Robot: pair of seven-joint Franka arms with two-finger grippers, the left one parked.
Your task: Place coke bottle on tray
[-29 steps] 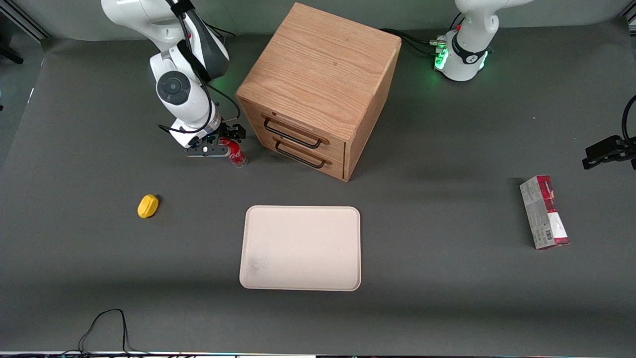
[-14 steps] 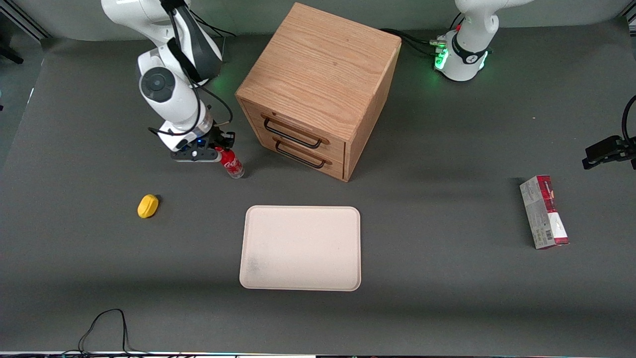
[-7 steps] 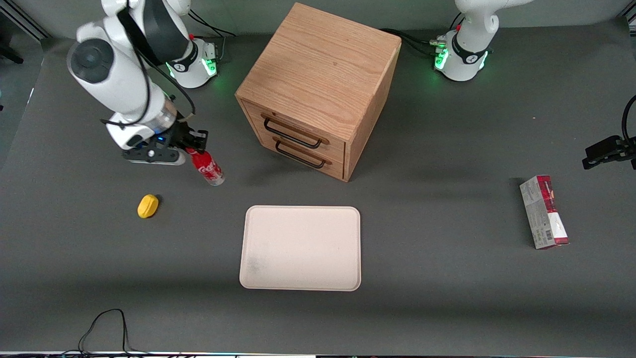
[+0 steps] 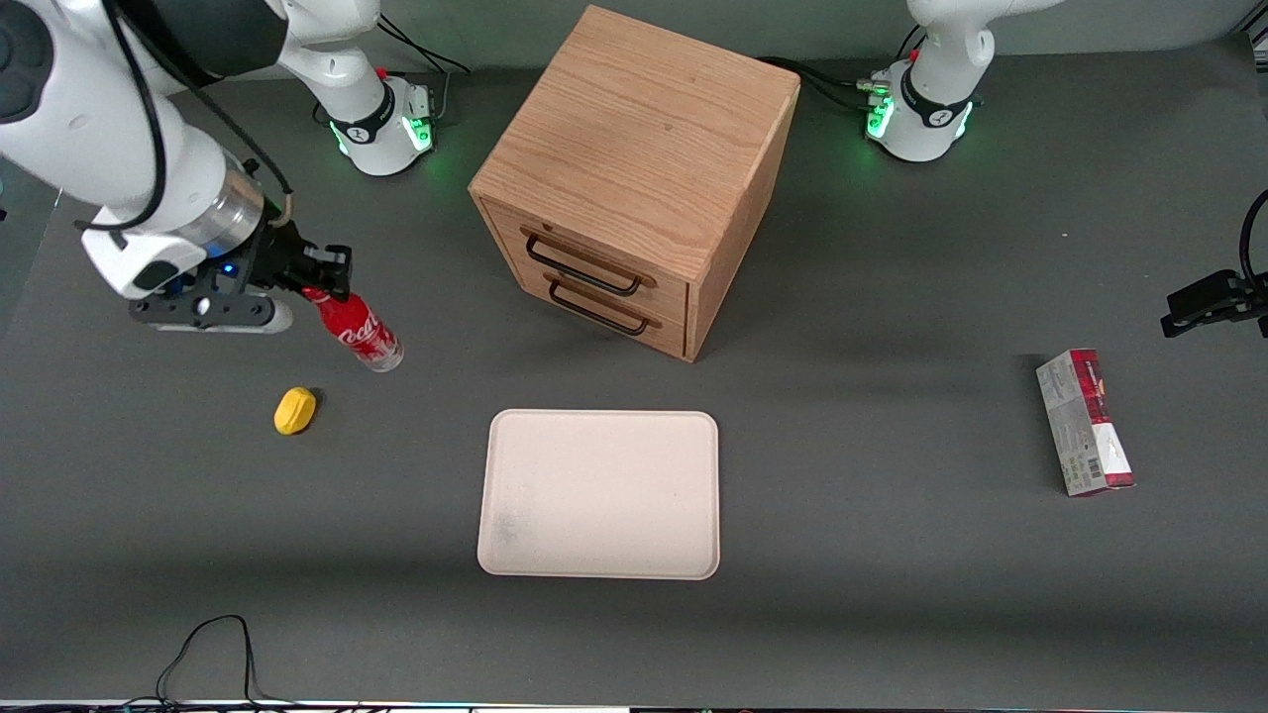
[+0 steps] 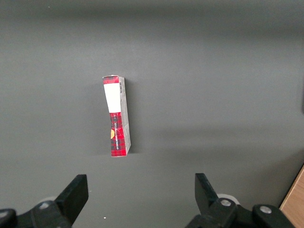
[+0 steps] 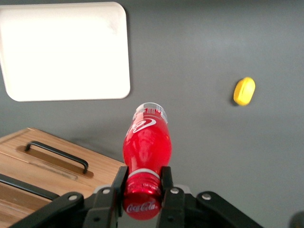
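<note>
My right gripper is shut on the red cap of the coke bottle and holds it lifted above the table, toward the working arm's end. The bottle hangs tilted, its clear base pointing toward the tray. In the right wrist view the fingers clamp the neck of the bottle. The pale beige tray lies flat on the table, nearer to the front camera than the wooden cabinet; it also shows in the right wrist view. The bottle is well apart from the tray.
A wooden two-drawer cabinet stands at the table's middle, drawers shut. A small yellow object lies on the table under the lifted bottle's side. A red-and-grey carton lies toward the parked arm's end. A black cable lies near the front edge.
My gripper has lifted the bottle off the table by the cabinet and carried it up and away from the cabinet, toward the working arm's end of the table.
</note>
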